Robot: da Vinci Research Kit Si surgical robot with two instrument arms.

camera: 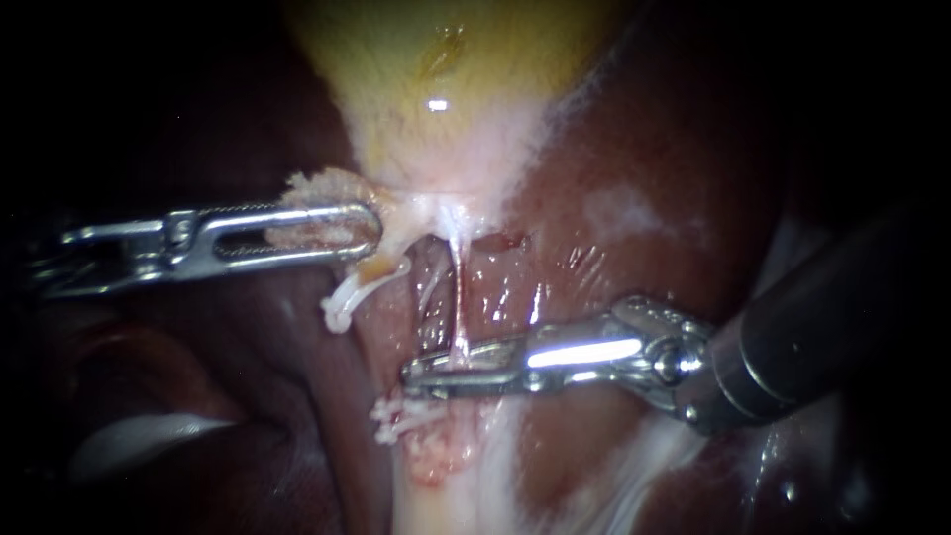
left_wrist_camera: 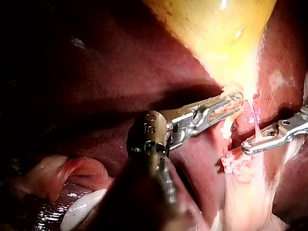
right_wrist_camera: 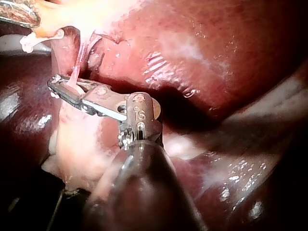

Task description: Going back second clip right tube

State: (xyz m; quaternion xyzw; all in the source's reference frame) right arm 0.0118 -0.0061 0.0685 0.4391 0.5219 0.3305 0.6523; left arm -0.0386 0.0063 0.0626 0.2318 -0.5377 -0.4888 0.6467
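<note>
**A:** How many instruments do you count?

**B:** Two. The left instrument [camera: 372, 230] comes in from 9 o'clock. The right instrument [camera: 411, 376] comes in from 3 o'clock, and its tip sits just below centre.

**A:** And the tissue?

**B:** One gallbladder [camera: 436, 89], yellow, at 12 o'clock. One liver [camera: 634, 149], dark red, lies all around it. I count two tubes below the gallbladder's neck. A curled tube [camera: 362, 292] bends toward 8 o'clock and ends loose. The right tube [camera: 460, 297] is thin and pink and runs straight down toward 6 o'clock.

**A:** What is in each pair of jaws?

**B:** The left instrument's jaws are clamped together on the gallbladder at its pale neck, as the left wrist view [left_wrist_camera: 238, 100] also shows. The right instrument's jaws stand narrowly apart, with a slim gap along their length. The right tube's lower end runs in between them, which is clearer in the right wrist view [right_wrist_camera: 54, 83]. There the tube [right_wrist_camera: 77, 72] crosses the jaws near their tips.

**A:** Is there a clip on that tube?

**B:** I cannot tell, because the jaws cover that spot. One patch of frayed white tissue [camera: 401, 416] lies just beside the right instrument's tip, toward 6 o'clock.
</note>
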